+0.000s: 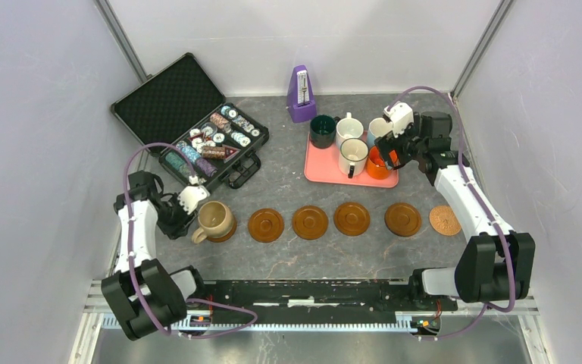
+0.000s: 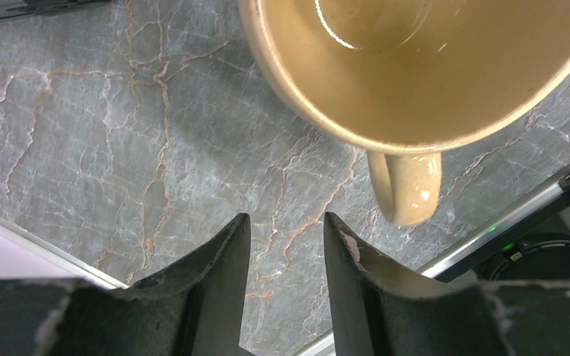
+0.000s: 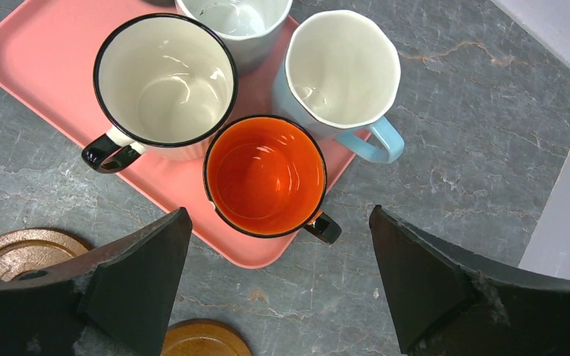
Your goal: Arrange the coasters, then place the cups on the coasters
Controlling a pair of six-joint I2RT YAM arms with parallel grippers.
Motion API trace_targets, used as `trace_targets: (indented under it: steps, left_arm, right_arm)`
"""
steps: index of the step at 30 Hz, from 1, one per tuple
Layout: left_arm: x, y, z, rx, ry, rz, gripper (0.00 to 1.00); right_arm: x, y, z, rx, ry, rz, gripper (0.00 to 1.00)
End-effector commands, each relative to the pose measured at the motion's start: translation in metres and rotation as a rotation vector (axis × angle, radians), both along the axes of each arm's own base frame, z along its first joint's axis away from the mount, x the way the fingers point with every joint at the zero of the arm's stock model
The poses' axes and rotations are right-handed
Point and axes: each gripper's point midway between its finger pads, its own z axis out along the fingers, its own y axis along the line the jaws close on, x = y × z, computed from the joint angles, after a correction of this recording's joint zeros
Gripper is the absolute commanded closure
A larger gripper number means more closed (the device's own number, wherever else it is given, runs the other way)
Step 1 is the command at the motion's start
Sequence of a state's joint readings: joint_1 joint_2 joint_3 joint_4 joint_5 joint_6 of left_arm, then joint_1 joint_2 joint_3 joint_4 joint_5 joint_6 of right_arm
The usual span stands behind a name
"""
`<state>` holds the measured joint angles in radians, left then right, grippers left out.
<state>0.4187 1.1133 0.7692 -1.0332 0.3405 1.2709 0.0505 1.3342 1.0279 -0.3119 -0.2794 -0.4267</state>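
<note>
Tan mug [image 2: 415, 74] sits just beyond left fingers [image 2: 219, 285].

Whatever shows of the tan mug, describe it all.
The tan mug looks like glazed ceramic, tan inside and out, with a paler rim and one loop handle turned toward the near-left. It stands upright and empty at the left end of the coaster row, on a brown coaster whose edge shows beneath it. The left claw sits just beside it, jaws slightly apart on nothing, not touching it.
</note>
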Motion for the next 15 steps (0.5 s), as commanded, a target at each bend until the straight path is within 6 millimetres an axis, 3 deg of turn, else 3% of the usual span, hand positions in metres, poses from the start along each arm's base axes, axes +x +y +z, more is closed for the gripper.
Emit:
trace_targets:
  steps: [1, 15]
  left_arm:
    - [0.007, -0.007, 0.002, -0.012, -0.031, 0.024, 0.51]
    - [-0.019, -0.03, -0.003, -0.036, 0.014, -0.088, 0.39]
  right_arm:
    - [0.004, 0.002, 0.014, 0.014, -0.047, 0.002, 0.02]
    - [0.002, -0.001, 0.013, 0.001, -0.05, -0.006, 0.02]
